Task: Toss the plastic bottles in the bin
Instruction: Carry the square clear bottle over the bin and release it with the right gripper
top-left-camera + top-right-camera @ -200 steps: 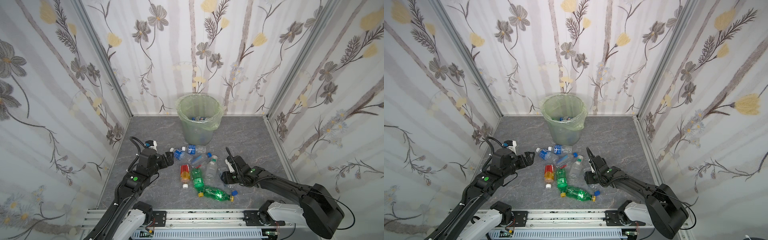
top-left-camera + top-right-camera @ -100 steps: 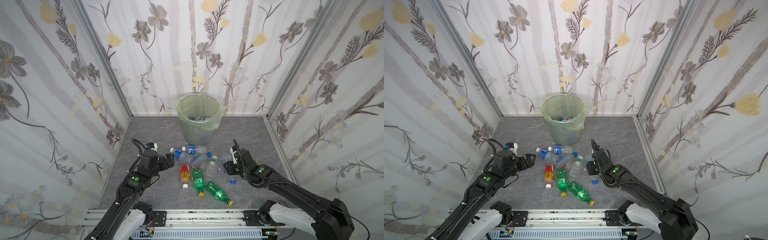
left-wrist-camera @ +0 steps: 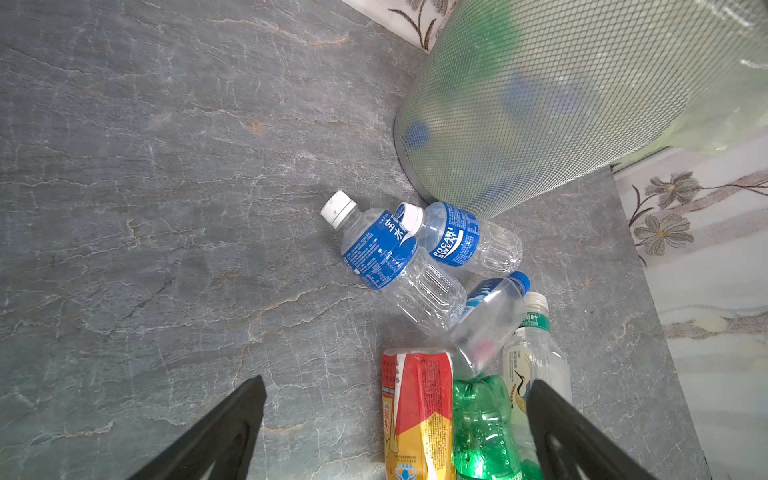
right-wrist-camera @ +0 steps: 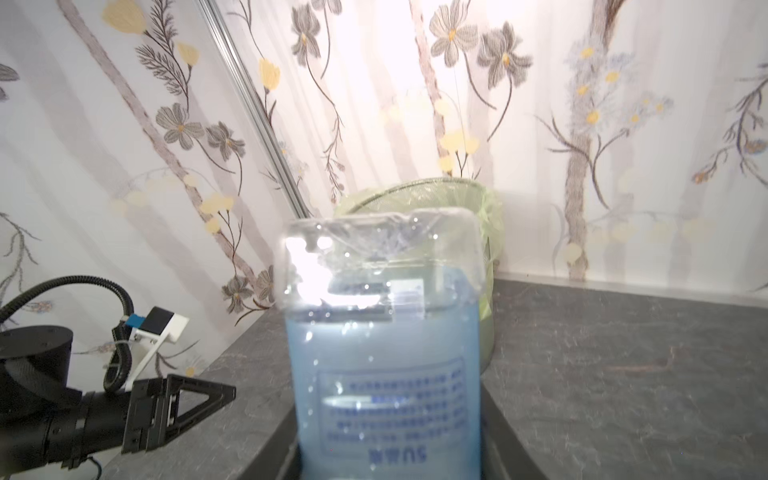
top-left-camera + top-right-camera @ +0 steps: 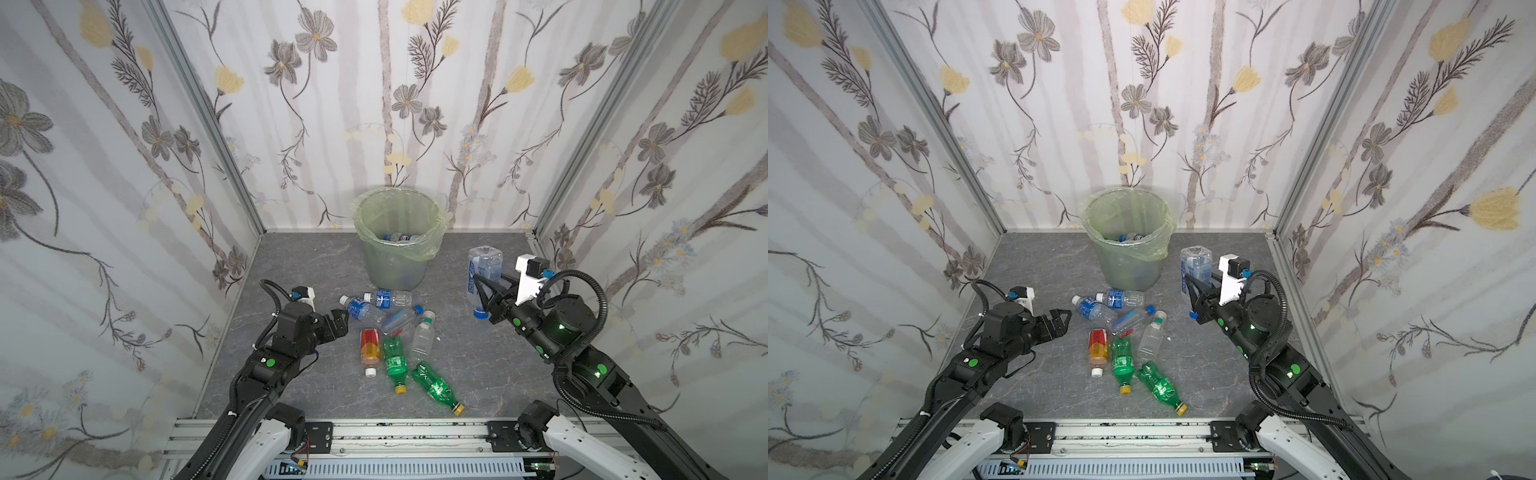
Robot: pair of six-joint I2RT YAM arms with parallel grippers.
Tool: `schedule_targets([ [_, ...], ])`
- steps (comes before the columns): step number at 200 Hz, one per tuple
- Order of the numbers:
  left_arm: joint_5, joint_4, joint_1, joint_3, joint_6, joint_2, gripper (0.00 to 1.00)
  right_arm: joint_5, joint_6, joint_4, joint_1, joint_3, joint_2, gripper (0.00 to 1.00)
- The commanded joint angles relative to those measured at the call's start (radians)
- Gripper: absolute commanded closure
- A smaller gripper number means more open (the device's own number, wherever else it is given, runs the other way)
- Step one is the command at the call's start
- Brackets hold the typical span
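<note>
1. The right gripper (image 5: 482, 287) is being shown right of centre in both top views, lifted off the grey floor (image 5: 478, 365), its jaws being clamped shut on a clear blue-labelled bottle (image 5: 481, 266).
2. That bottle is being held upside down: blue cap at the bottom, square base on top, the label being pinched between the black fingers.
3. The bin (image 5: 392, 266) is being seen at upper centre, left of the held bottle and apart from it, with a few bottles being made out inside.
4. In the right wrist view the held bottle is being framed dead centre, the bin's rim being glimpsed behind its base.
5. The left gripper (image 5: 340, 323) is being held wide apart left of centre, low over the floor, nothing being gripped.
6. Just right of it, the loose bottles (image 5: 422, 338) are being shown lying flat below the bin: clear ones nearest the bin, an amber bottle (image 5: 370, 347) and two green bottles (image 5: 394, 361) lower in the frame.
7. In the left wrist view the amber bottle is being framed at the bottom edge, within the gap between the spread fingers and clear of both.
</note>
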Motion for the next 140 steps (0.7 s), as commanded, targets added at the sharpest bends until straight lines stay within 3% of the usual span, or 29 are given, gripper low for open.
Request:
schedule_targets([
  [1,0.02,0.025,0.001,0.0,-0.011,-0.007,0.0,0.0,-0.07,0.134,-0.001,0.106,0.126,0.61],
  [12,0.031,0.025,0.002,0.0,-0.011,-0.011,0.0,-0.024,-0.077,0.129,-0.008,0.223,0.25,0.62],
  [41,0.078,0.025,0.002,-0.011,0.011,-0.014,0.0,-0.115,-0.049,-0.019,-0.044,0.72,0.67,0.64],
  [49,0.09,0.025,0.002,-0.014,0.01,-0.011,0.0,-0.158,-0.02,-0.112,-0.069,0.893,0.823,0.54],
  [62,0.097,0.025,0.001,-0.023,-0.008,-0.007,0.0,-0.207,0.004,-0.318,-0.093,1.206,1.055,0.27],
  [80,0.124,0.024,0.002,-0.027,-0.015,-0.001,0.0,-0.188,-0.033,-0.557,-0.092,1.522,1.251,0.17],
  [101,0.145,0.025,0.002,-0.035,-0.033,0.0,0.0,-0.18,-0.06,-0.533,-0.084,1.415,1.187,0.13],
  [140,0.173,0.025,0.001,-0.037,-0.025,0.036,0.0,-0.215,-0.062,-0.249,-0.083,0.925,0.885,0.07],
])
